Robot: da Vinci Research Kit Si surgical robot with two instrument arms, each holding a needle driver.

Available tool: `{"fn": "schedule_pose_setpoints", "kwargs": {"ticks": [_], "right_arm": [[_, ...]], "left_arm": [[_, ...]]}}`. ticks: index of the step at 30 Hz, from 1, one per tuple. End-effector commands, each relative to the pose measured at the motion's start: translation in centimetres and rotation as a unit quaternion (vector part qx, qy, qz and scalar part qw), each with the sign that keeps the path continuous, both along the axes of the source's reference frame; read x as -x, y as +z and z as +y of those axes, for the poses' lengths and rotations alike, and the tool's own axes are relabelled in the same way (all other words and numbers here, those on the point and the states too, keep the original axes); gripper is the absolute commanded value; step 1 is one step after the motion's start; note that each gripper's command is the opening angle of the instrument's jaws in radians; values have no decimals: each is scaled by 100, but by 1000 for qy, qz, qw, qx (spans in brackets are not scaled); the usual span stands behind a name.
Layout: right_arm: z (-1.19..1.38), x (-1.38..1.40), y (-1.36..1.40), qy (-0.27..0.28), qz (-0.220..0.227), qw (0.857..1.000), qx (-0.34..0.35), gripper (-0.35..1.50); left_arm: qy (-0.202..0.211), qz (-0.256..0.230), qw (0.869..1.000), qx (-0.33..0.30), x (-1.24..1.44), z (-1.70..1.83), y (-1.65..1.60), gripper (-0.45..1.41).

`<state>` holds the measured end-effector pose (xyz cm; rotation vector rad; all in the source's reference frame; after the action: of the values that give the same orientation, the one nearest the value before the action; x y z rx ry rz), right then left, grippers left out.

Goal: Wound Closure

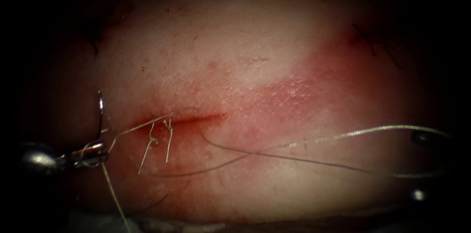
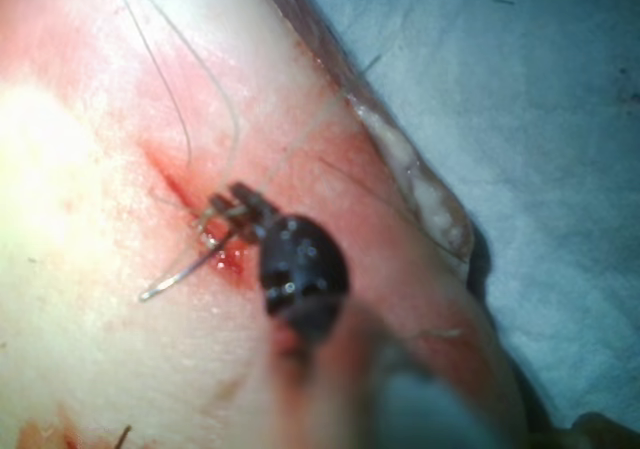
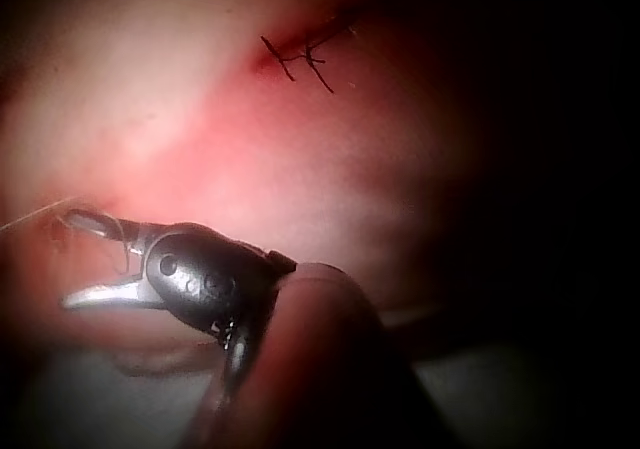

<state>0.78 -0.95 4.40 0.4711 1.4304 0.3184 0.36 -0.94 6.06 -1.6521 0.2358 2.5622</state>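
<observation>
Needle (image 1: 100, 111) is held by the left tool (image 1: 93, 155) at the left end of the cut (image 1: 189, 119), with the jaws clenched on the lower part of its curve. It stands nearly upright in the endoscope view, its long axis running up and down, and the free end points upward, just above the tissue (image 1: 235, 51); it is not seen to be inside the tissue. In the left wrist view the needle (image 2: 185, 269) is seen beside the tool's jaws (image 2: 235, 214), over the red fluid (image 2: 230, 259).

Thread (image 1: 314, 141) is laid in long loops across the tissue toward the right, and some strands are wound around the left jaws. Two cut ends of thread (image 1: 159, 140) hang from the cut (a stitch seems already placed there).

The right tool (image 3: 95, 259) is seen in its wrist view with the jaws released, and thread (image 3: 40, 212) runs close to the upper jaw; whether it is caught cannot be told.

A risk is judged here: the strands around the left jaws could tangle or snag if they are pulled, and the needle could turn in the grasp because it is held low on its curve.
</observation>
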Motion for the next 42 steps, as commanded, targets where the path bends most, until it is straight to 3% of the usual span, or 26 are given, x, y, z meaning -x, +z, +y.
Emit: {"fn": "schedule_pose_setpoints", "kwargs": {"ticks": [1,2,5,6,10,14,16,18,19,21,22,26,27,30,31,32,34,36,37,42], "right_arm": [[-31,2,-19,-29,25,999,-26,149],[-44,16,-38,-49,41,998,-29,149],[-57,39,-61,-69,59,995,-30,149],[-65,60,-75,-80,67,994,-31,149],[-84,94,-79,-110,68,990,-50,149],[-81,86,-65,-101,38,993,-42,149],[-80,67,-54,-101,-33,994,-23,149],[-79,35,-39,-90,-67,994,0,149],[-76,10,-28,-81,-73,994,9,149],[-72,-15,-18,-68,-81,994,15,149],[-71,-49,-8,-52,-69,996,15,149],[-70,-79,-2,-47,-65,996,28,149],[-65,-103,3,-42,-67,996,51,149],[-60,-138,12,-34,-74,995,63,149],[-57,-170,26,-34,-86,992,83,149],[-55,-183,34,-37,-95,991,87,149],[-52,-194,43,-35,-100,990,91,149],[-33,-214,73,-27,-108,988,105,149],[-33,-214,73,-27,-108,988,105,149],[-8,-222,125,-11,-136,981,137,149]], "left_arm": [[0,-1,1000,-1,4,-4,9,-45],[2,-2,1000,-1,1,-2,11,-45],[2,-2,1000,0,-2,-1,15,-45],[2,0,1000,2,-5,0,19,-45],[1,3,1000,7,-8,0,26,-45],[-1,3,1000,5,-7,-1,25,-45],[-1,3,1000,5,-7,-2,25,-45],[-2,4,1000,5,-5,-3,25,-45],[-3,4,1000,5,-5,-4,24,-45],[-4,4,1000,5,-4,-6,23,-45],[-5,7,1000,6,-2,-11,23,-45],[-3,9,1000,7,-2,-14,25,-45],[-3,9,1000,7,-2,-14,26,-45],[-3,9,1000,7,-2,-13,26,-45],[-3,9,1000,7,-1,-13,26,-45],[-3,9,1000,7,-1,-13,26,-45],[-3,9,1000,7,-1,-13,26,-45],[-4,8,1000,4,-2,-13,26,-45],[-4,8,1000,4,-2,-13,26,-45],[-4,8,1000,4,-3,-13,26,-45]]}}
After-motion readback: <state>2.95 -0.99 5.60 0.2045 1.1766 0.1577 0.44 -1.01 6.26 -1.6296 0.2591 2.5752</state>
